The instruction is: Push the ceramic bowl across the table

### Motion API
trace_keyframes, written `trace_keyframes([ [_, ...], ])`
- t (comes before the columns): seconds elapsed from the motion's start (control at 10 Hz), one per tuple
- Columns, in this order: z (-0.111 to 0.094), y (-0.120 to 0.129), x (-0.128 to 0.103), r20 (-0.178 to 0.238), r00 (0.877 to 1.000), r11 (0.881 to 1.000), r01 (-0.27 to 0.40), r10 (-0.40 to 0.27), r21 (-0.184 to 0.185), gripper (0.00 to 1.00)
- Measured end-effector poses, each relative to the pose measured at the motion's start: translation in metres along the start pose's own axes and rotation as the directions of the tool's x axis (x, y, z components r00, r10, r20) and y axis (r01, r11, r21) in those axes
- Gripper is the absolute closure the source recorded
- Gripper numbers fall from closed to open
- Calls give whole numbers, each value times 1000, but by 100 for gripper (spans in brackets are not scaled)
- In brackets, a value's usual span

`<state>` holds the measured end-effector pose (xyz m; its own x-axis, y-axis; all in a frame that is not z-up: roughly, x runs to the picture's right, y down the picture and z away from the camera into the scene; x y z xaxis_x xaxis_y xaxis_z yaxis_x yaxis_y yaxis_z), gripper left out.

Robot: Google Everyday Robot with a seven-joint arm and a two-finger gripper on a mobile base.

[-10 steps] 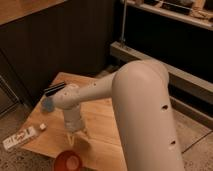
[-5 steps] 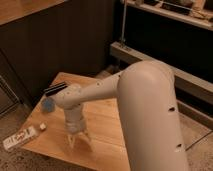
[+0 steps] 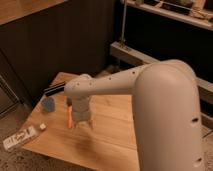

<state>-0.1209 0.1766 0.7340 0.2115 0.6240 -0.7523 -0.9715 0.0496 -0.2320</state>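
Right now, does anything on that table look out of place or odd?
Yes: no ceramic bowl shows anywhere on the table. The gripper hangs over the tabletop's middle. A white packet juts past the left edge, and could slip off.

Your counter (image 3: 112, 145) was a small, low rectangle with a light wooden top, the grain running in planks. It stood at an angle to the view, with one corner toward the dark wall behind and the near edge low in the frame. Your pincer (image 3: 82, 124) pointed straight down over the left half of the top, well above the wood. It was not touching.
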Motion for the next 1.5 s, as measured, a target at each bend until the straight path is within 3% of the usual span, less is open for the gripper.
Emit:
trace_keyframes([
  [0.2, -18, -9, -8, 66, 997, 999, -28, 29, -20, 35],
  [0.4, -27, -18, -8, 103, 994, 999, -42, 43, -10, 35],
  [1.0, -27, -24, 1, 114, 992, 998, -55, 52, 22, 35],
  [1.5, -26, -16, -1, 110, 993, 999, -47, 45, 17, 35],
])
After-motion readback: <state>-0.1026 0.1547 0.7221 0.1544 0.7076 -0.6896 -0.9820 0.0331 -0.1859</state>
